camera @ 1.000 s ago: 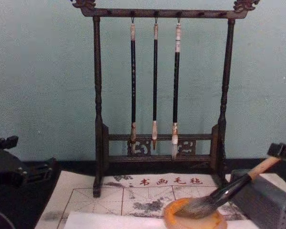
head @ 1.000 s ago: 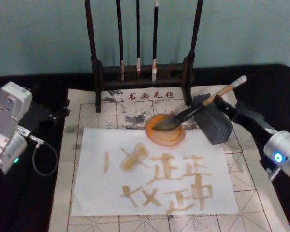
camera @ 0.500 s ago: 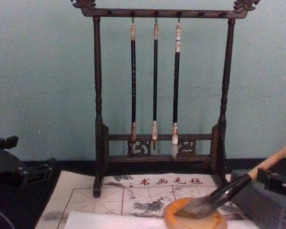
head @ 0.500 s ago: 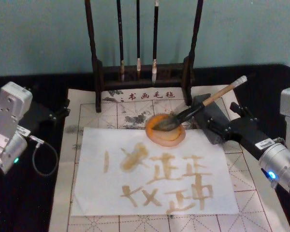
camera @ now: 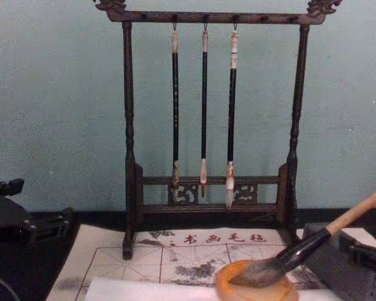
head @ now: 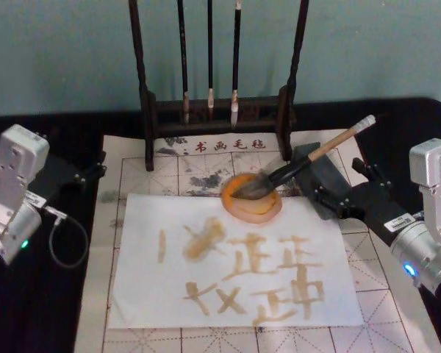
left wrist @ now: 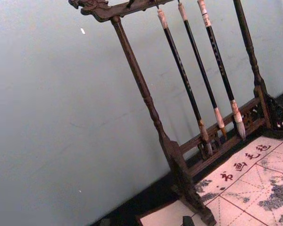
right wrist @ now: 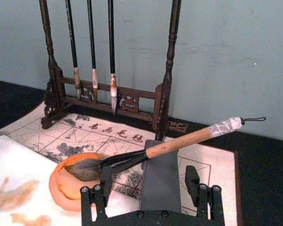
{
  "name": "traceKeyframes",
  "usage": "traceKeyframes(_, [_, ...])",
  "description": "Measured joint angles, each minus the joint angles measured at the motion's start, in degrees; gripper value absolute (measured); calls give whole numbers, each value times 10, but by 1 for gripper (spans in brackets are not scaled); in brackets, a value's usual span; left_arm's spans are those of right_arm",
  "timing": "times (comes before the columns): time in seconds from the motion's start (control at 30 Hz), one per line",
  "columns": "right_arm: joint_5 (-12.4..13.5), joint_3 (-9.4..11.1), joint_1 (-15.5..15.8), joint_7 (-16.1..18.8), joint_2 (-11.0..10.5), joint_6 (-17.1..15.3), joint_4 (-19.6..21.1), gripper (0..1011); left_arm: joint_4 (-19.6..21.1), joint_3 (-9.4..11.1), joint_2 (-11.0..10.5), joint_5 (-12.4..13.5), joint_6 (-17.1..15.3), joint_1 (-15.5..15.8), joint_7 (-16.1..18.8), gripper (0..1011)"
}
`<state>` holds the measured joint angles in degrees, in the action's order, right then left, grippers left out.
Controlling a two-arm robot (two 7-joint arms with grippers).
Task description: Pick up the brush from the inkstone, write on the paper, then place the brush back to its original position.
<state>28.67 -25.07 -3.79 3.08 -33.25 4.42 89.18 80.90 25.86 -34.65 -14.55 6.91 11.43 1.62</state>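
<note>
The thick calligraphy brush [head: 309, 158] with a pale wooden handle and white-wrapped top lies tilted, its dark bristles in the small round orange-brown inkstone [head: 251, 197] and its handle across the grey ribbed block [head: 317, 176]. Nearer lies the white paper [head: 235, 266] bearing ochre characters. The right gripper [right wrist: 150, 185] sits right of the block, fingers apart and empty. The left gripper [head: 84, 175] rests far left; its fingers are parted.

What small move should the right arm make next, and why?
Probably keep the right pincer still where it is, already parked. The brush lies free, bristles in the inkstone and handle propped on the grey block; the pincer is open and apart from it. The paper already carries strokes, so nothing seems left to do. The left pincer sits idle at the mat's left.
</note>
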Motion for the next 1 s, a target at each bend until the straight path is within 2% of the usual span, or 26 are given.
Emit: traceKeyframes(1.0, [5,0,0,2,-1,-1,2,1000,0,0,0,0,0,0,0,1001])
